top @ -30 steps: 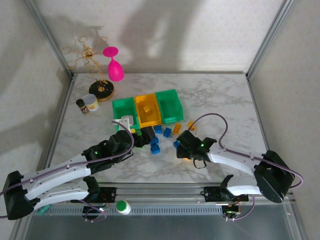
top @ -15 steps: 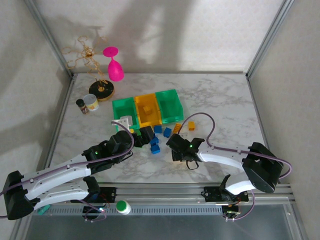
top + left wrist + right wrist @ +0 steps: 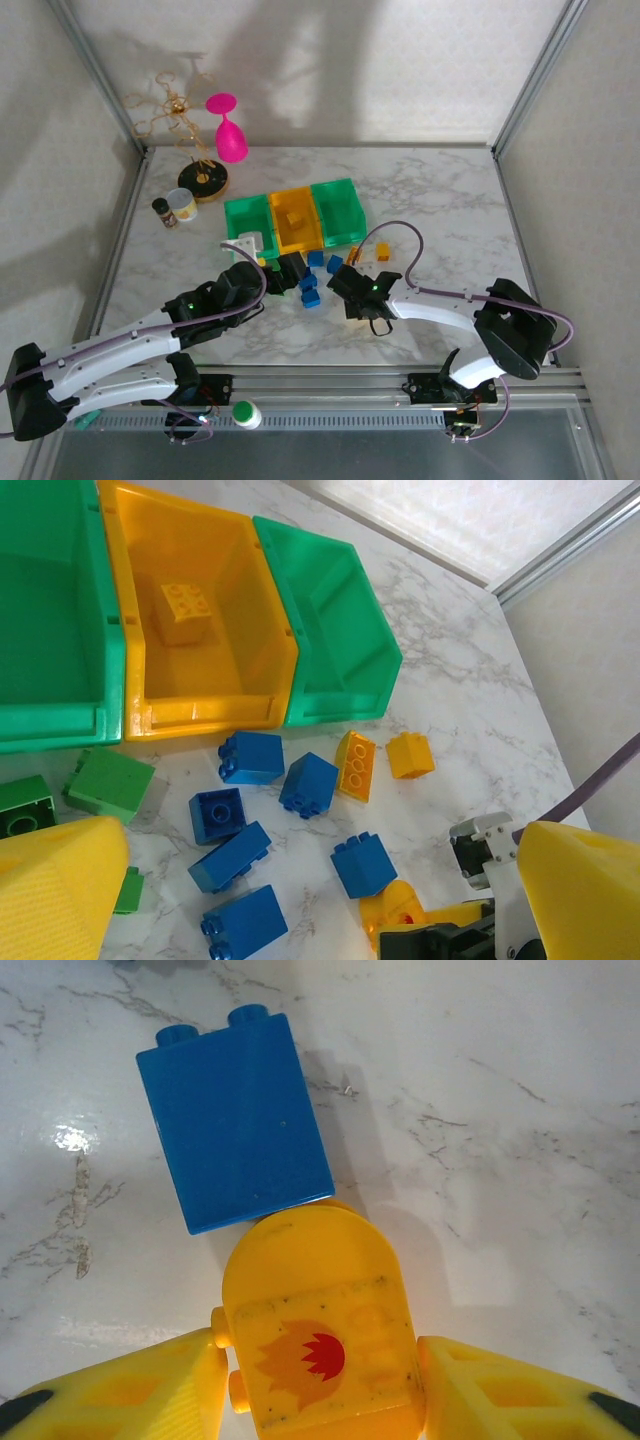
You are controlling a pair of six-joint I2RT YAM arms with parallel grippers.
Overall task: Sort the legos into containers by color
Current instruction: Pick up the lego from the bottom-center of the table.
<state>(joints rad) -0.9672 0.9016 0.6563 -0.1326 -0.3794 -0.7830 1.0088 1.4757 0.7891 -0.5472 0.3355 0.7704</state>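
My right gripper (image 3: 320, 1365) is shut on a yellow round-topped lego (image 3: 312, 1280) with a flame sticker, its yellow fingers pressed on both sides. The piece rests on the marble, its far end touching a blue brick (image 3: 235, 1120). From above, the right gripper (image 3: 347, 285) is just right of the brick cluster. My left gripper (image 3: 320, 880) stands open above several blue legos (image 3: 250, 757), with two yellow bricks (image 3: 355, 765) and green ones (image 3: 110, 783) nearby. Three containers stand side by side: a green one (image 3: 60, 725), a yellow one (image 3: 200, 715) holding a yellow brick (image 3: 185, 610), and another green one (image 3: 340, 695).
At the back left stand a pink wine glass (image 3: 230, 138), a gold wire stand (image 3: 195, 150) and two small jars (image 3: 182, 206). A green-capped bottle (image 3: 245, 413) lies on the front rail. Open marble stretches to the right of the bins.
The right gripper has slid left toward the bricks and closed its fingers onto the yellow round piece. The left arm has not moved.
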